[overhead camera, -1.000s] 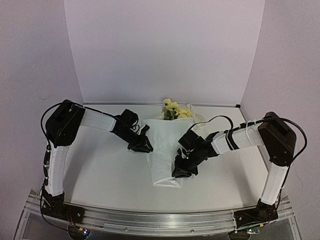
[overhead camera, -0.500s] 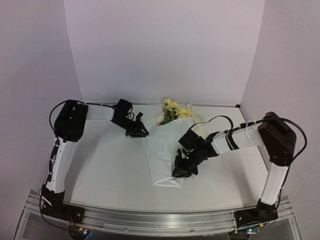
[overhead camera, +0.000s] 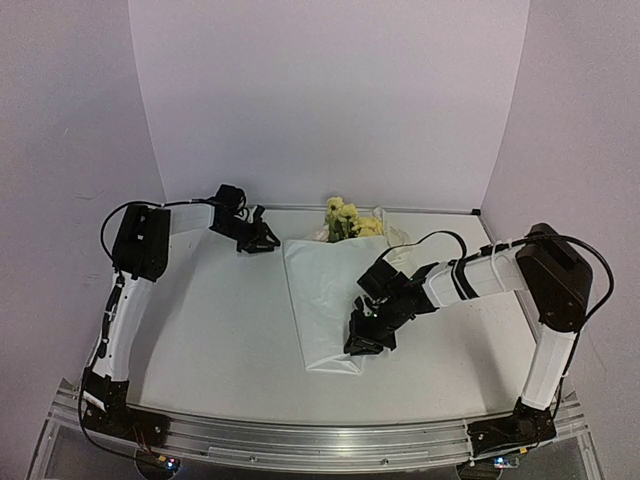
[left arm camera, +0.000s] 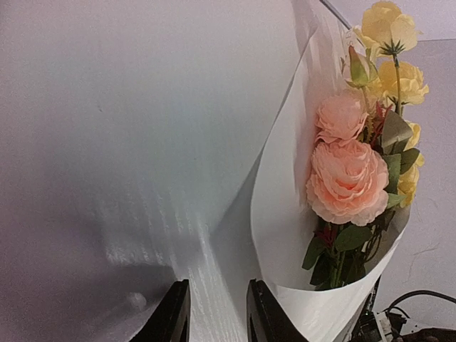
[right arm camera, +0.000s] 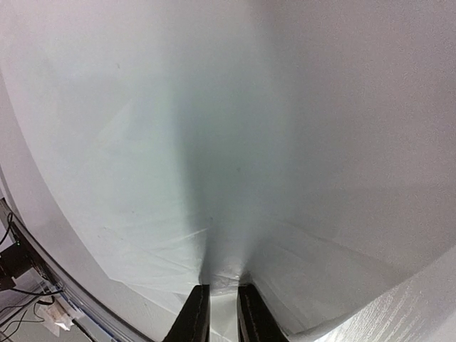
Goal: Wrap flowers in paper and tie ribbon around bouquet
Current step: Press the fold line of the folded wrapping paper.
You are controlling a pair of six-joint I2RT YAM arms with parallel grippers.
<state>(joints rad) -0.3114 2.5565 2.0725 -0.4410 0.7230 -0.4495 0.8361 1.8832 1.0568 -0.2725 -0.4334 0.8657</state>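
Top view: the paper [overhead camera: 325, 300] is folded over the flowers [overhead camera: 345, 218] on the desk [overhead camera: 220, 330]; wrapping is judged unfinished, nothing tied. Left wrist: the left fingers [left arm camera: 172, 317] are held apart, empty. Right wrist: the paper is clamped between the right fingers [right arm camera: 194, 313].

Paper [overhead camera: 322, 300] plain white; flowers [left arm camera: 349, 178] pale yellow and peach-pink, leaves [left arm camera: 353, 239] green; table [overhead camera: 220, 320] white; walls [overhead camera: 330, 100] pale lilac.
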